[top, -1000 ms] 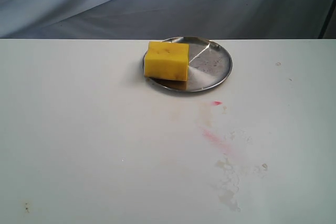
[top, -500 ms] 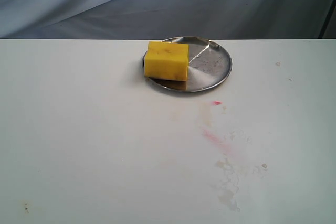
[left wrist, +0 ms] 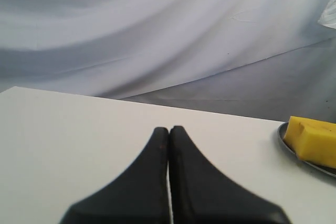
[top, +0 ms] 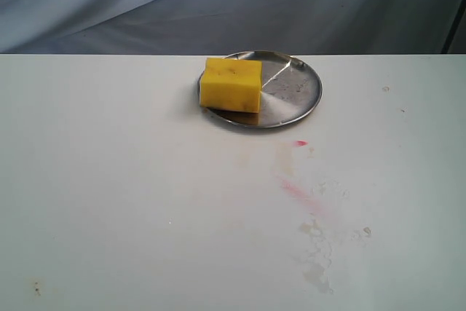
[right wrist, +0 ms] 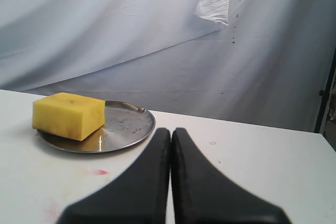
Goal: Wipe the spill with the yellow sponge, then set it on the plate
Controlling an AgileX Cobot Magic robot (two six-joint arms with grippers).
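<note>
The yellow sponge (top: 231,84) lies on the left part of the steel plate (top: 295,94) at the table's far edge, overhanging its rim slightly. Just in front of the plate is a faint amber-tan smear, the spill (top: 285,158), with a small red dot (top: 300,143) at its edge. Neither gripper appears in the exterior view. My left gripper (left wrist: 169,128) is shut and empty above bare table, with the sponge (left wrist: 315,140) off to one side. My right gripper (right wrist: 171,129) is also shut and empty, facing the plate (right wrist: 128,124) and sponge (right wrist: 68,115).
A pink-red streak (top: 295,190) and a pale dried blotchy stain (top: 317,253) mark the white table (top: 109,180) nearer the front. Grey cloth (top: 218,5) hangs behind the table's far edge.
</note>
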